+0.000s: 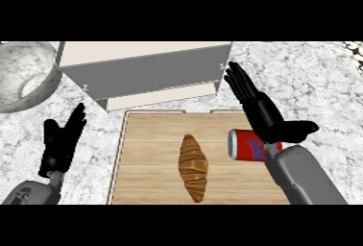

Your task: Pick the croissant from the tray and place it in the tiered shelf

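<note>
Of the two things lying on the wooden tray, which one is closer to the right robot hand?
The red can, on its side at the tray's right edge beside the right robot hand. The croissant lies mid-tray, farther away.

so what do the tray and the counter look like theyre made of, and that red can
The tray looks like light wood with a matte finish: grain lines run along it. The counter looks like polished grey-white marble or stone, going by its mottled veining. The red can is probably metal, with a pale end and a printed label.
</note>
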You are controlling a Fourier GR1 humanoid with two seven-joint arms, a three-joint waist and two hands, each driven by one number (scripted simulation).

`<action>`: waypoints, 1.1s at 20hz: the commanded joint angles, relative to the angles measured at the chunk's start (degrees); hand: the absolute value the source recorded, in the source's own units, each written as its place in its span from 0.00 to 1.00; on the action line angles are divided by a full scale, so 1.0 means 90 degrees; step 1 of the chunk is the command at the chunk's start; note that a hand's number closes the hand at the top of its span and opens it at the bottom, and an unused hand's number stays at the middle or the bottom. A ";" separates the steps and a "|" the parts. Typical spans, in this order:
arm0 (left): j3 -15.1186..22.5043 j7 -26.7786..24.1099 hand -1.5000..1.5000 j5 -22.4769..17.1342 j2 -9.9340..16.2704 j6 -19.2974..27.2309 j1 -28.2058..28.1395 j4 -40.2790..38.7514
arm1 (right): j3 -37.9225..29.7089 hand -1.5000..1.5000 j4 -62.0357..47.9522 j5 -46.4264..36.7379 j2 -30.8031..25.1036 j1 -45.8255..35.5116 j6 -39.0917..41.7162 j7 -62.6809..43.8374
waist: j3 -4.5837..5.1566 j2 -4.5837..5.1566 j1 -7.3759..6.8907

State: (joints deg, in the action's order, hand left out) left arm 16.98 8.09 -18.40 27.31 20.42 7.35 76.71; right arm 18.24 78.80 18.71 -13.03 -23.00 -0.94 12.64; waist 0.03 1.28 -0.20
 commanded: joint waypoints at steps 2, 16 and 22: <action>-0.0275 0.0090 0.50 -0.0196 -0.0206 -0.0140 -0.0015 -0.0350 | -0.0349 1.00 0.0615 -0.0303 -0.0303 0.0702 -0.0607 -0.0103 | 0.0002 -0.0157 0.0139; -0.0590 0.0327 0.50 -0.0893 -0.0247 -0.0920 -0.0728 0.0137 | -0.0929 0.00 0.1979 -0.0594 -0.1339 0.4015 -0.1215 -0.0509 | 0.0001 -0.0166 0.0117; -0.0612 0.0557 0.50 -0.0736 -0.0255 -0.0854 -0.0571 0.0071 | -0.0827 0.00 0.3716 -0.0279 -0.2228 0.4418 -0.0431 -0.1718 | 0.0005 -0.0166 0.0139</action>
State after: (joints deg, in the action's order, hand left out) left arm 10.87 10.81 -25.36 25.72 12.76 3.14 79.17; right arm 10.28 102.59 15.04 -29.36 12.55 -7.83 1.78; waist -0.27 -0.48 1.01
